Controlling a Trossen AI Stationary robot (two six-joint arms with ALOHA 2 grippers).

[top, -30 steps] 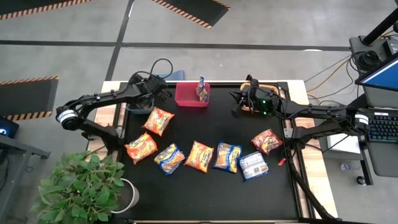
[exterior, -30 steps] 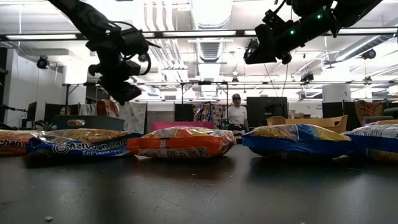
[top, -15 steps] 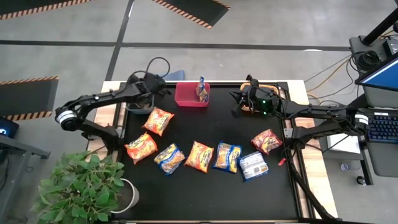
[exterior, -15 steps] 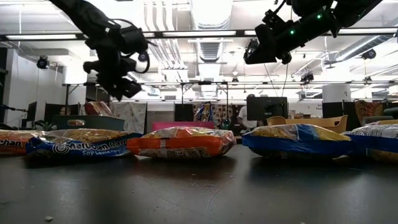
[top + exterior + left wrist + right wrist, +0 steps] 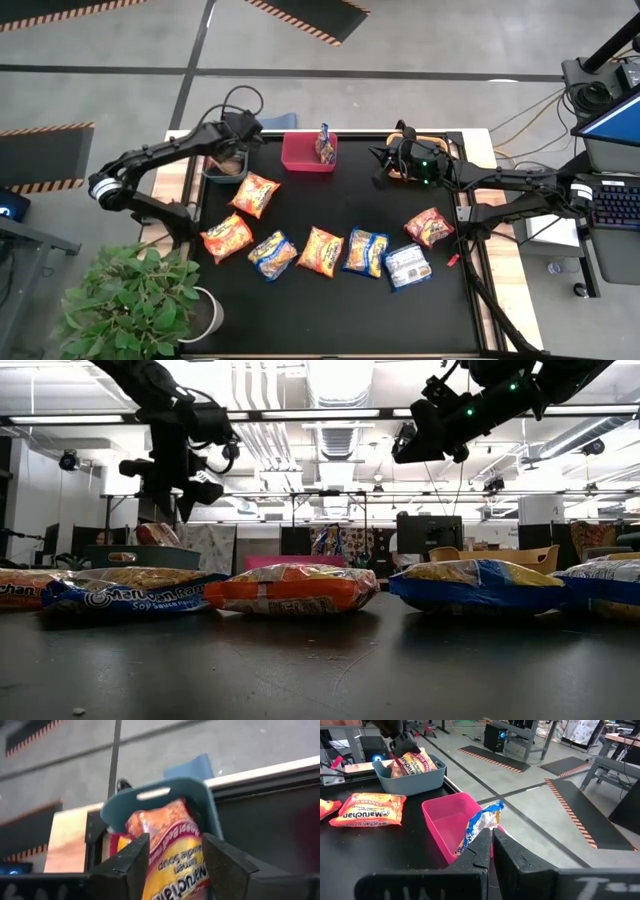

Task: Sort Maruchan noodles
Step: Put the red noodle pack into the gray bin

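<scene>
Left gripper point(image 5: 172, 865) sits right over the grey bin point(image 5: 197, 790), its fingers parted either side of an orange packet point(image 5: 172, 845) standing on end inside; whether they pinch it, I cannot tell. Right gripper point(image 5: 490, 842) hangs just beside the pink bin point(image 5: 440, 822), fingers pressed together on nothing, a blue-and-yellow packet point(image 5: 482, 822) leaning up in that bin. Out from the grey bin, seven Maruchan noodles point(image 5: 320, 250) lie flat across the black table point(image 5: 330, 310). They look light, crinkly and slippery with a brittle block inside, so I'd pinch gently across a short edge, not the loose seal.
</scene>
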